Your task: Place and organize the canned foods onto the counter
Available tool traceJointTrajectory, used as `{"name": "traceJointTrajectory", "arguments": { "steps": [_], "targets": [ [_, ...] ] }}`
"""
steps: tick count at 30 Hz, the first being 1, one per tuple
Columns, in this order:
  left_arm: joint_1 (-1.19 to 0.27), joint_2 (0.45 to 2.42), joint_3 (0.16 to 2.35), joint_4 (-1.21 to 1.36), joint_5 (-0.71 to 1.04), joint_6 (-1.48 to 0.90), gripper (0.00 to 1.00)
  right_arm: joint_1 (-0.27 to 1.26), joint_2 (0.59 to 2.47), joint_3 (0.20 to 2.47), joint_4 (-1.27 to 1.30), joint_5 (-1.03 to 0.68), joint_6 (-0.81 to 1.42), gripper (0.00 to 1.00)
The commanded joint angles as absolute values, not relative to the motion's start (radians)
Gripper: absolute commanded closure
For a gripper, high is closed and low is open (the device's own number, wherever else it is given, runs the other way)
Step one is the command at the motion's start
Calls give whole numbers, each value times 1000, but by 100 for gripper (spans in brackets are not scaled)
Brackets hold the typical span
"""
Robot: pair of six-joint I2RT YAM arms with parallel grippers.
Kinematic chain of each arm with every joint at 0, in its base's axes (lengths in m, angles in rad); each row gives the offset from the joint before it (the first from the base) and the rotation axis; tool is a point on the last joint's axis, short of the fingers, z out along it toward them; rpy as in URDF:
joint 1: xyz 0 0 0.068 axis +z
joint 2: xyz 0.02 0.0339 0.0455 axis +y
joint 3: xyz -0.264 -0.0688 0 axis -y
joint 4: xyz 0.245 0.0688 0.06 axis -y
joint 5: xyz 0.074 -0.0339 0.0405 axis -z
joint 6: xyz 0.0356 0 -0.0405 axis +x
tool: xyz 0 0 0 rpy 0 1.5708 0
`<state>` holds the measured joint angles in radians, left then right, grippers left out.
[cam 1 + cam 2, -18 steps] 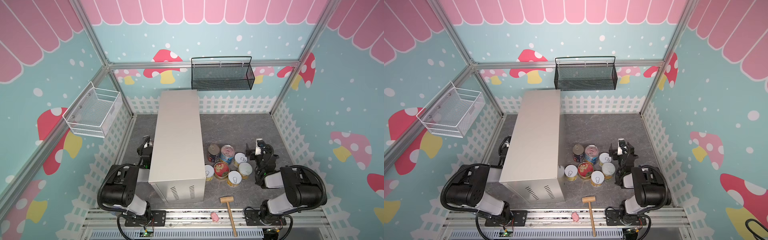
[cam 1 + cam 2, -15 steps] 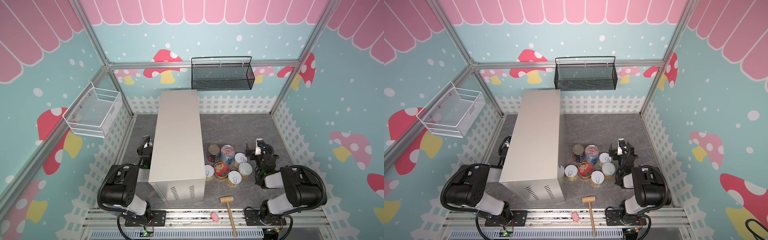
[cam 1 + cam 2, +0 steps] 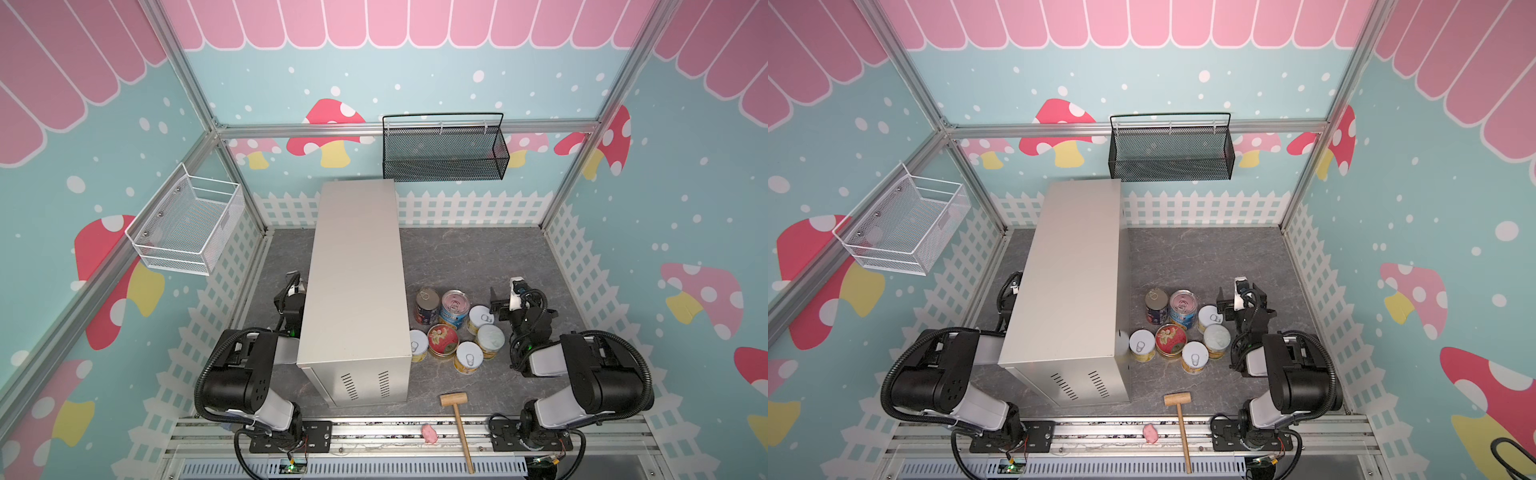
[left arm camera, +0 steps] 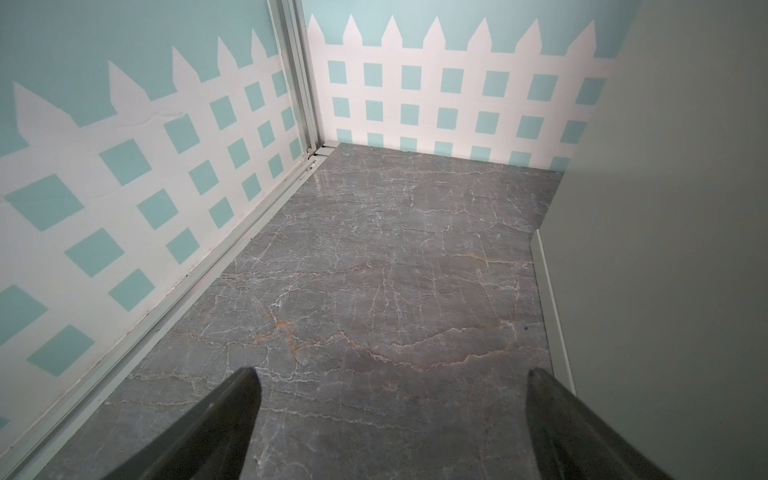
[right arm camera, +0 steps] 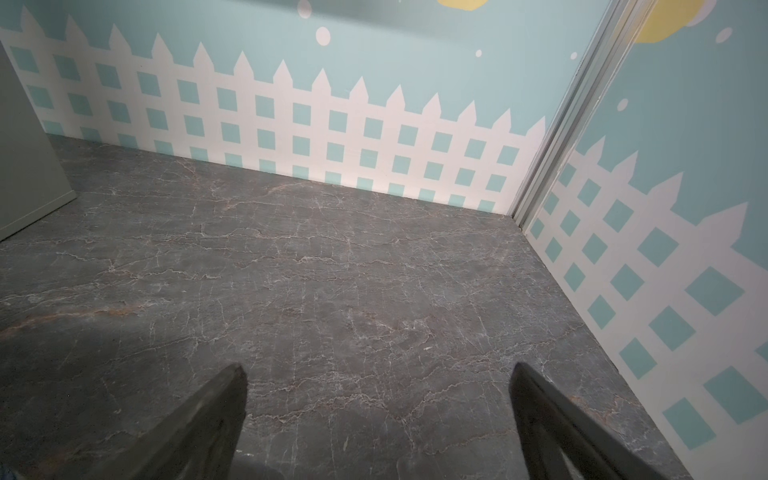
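Left wrist view, claw: the left claw [image 4: 390, 378] is spread wide with nothing between its tips. Only bare floor [image 4: 374, 270] lies under it.
Left wrist view, surroundings: the side wall of the counter [image 4: 665, 249] stands just beside one tip. No cans are in view.
Right wrist view, claw: the right claw [image 5: 376, 372] is spread wide and holds nothing, above bare floor.
Right wrist view, surroundings: it faces the far wall. One corner of the counter shows at the edge of the picture.
Top views, cans: in both top views all seven cans [image 3: 444, 336] stand upright on the floor in a tight cluster just right of the counter's near half. None is on the counter.
Top views, layout: the navy can [image 3: 427, 306] and the light-blue can [image 3: 454, 309] are on the far side. The red-lidded tin [image 3: 1170, 340] is in the middle, with short yellow cans around it.
Key relation: the cluster lies immediately left of the right claw, and the nearest yellow can [image 3: 480, 320] is just beside it. Contact cannot be told. The can axes are vertical.
Arm choice: the right arm is nearer. The left claw sits left of the counter, which stands between it and the cans.
Counter: its long axis runs near to far. Its top is higher than the cans, so a lift is judged necessary.
Obstruction: the cans are packed close, so the outer ones are judged easiest to take first.
Other things: the mallet [image 3: 460, 432] and the pink toy [image 3: 430, 433] lie at the near edge, apart from the cans. The black basket [image 3: 444, 153] and the white basket [image 3: 187, 228] hang on the walls.
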<state>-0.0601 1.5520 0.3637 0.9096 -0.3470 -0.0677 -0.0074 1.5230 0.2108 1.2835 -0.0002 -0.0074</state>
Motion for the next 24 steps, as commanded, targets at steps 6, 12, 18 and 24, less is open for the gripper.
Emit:
{"name": "traceJointTrajectory", "arguments": {
  "steps": [6, 12, 18, 24],
  "targets": [
    [-58, 1541, 381, 912, -335, -69, 1, -11, 1528, 207, 1314, -9, -21, 0],
    [-63, 1409, 532, 537, -508, -131, 0, -11, 1528, 207, 1313, -8, -20, 0],
    [-65, 1363, 840, 20, -775, -275, 0, -11, 1529, 207, 1314, -8, -20, 0],
    [-67, 1330, 1160, -490, -825, -407, 0, -11, 1531, 207, 1313, -9, -20, 0]
  ]
}}
